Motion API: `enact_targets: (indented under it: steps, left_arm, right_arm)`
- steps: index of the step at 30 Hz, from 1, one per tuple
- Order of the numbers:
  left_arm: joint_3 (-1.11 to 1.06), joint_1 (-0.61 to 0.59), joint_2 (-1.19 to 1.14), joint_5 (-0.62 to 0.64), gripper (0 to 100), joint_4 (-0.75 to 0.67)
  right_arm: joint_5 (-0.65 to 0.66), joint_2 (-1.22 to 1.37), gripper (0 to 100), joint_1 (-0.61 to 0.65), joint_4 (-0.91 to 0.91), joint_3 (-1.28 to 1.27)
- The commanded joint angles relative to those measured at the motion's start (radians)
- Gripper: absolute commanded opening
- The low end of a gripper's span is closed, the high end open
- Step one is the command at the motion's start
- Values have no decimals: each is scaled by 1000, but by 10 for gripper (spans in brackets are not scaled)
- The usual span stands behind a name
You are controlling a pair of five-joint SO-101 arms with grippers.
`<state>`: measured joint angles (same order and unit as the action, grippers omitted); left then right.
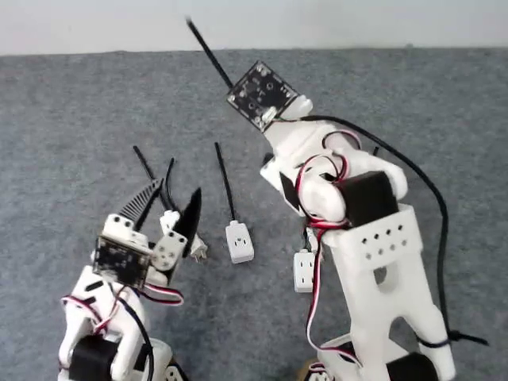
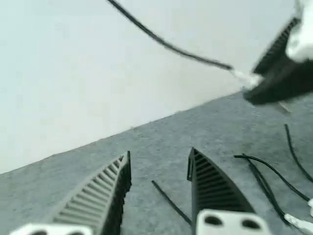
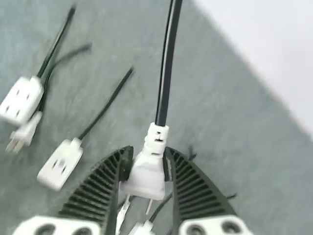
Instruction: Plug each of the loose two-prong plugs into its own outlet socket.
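We see the right tool point(image 3: 146, 152) clamped on a white two-prong plug point(image 3: 145, 178), gripped by the sides of its body. Its black cord point(image 3: 165, 63) leads out past the fingertips, and what look like the prongs face back into the grip. Held this way and lifted off the grey bench point(image 1: 71, 103), the plug keeps its cord from dragging over the other pieces. We judge, though, that the prongs are not yet aimed at any socket. The left tool point(image 1: 178, 192) sits at the near left with its fingers apart and nothing between them. It is well above a loose plug point(image 1: 198, 251) and the left outlet socket point(image 1: 168, 223). To us this looks like a stance for taking that plug or steadying a socket, and we cannot tell which. The middle outlet socket point(image 1: 240, 242) lies slotted face up between the two arms, apart from both. A third socket point(image 1: 303, 270) lies just beside the right arm on the near right. The high view gives us this whole layout and each cord trailing toward the far side. The right wrist view adds the grip itself, with ribbed fingers point(image 3: 105, 183) pressing on both sides of the plug body. The left wrist view adds height: the right tool point(image 2: 254, 83) and its plug hang well above the bench, off to the far right.
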<state>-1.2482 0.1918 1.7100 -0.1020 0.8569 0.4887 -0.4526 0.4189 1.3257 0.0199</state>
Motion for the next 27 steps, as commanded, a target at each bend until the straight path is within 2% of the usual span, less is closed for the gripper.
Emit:
enact_targets:
  steps: [1,5,10,18,27]
  left_arm:
    - [-27,60,54,-38,181,2]
    - [-67,118,109,-89,179,-31]
    - [-102,127,106,-94,178,-95]
    - [-76,233,106,-92,178,-141]
    - [56,245,104,-74,178,-137]
  right_arm:
    - [8,-74,9,50,-93,80]
    - [8,-134,9,162,-139,80]
    - [8,-171,9,275,-136,77]
    - [8,-173,9,302,-143,40]
    - [8,-183,9,302,-128,34]
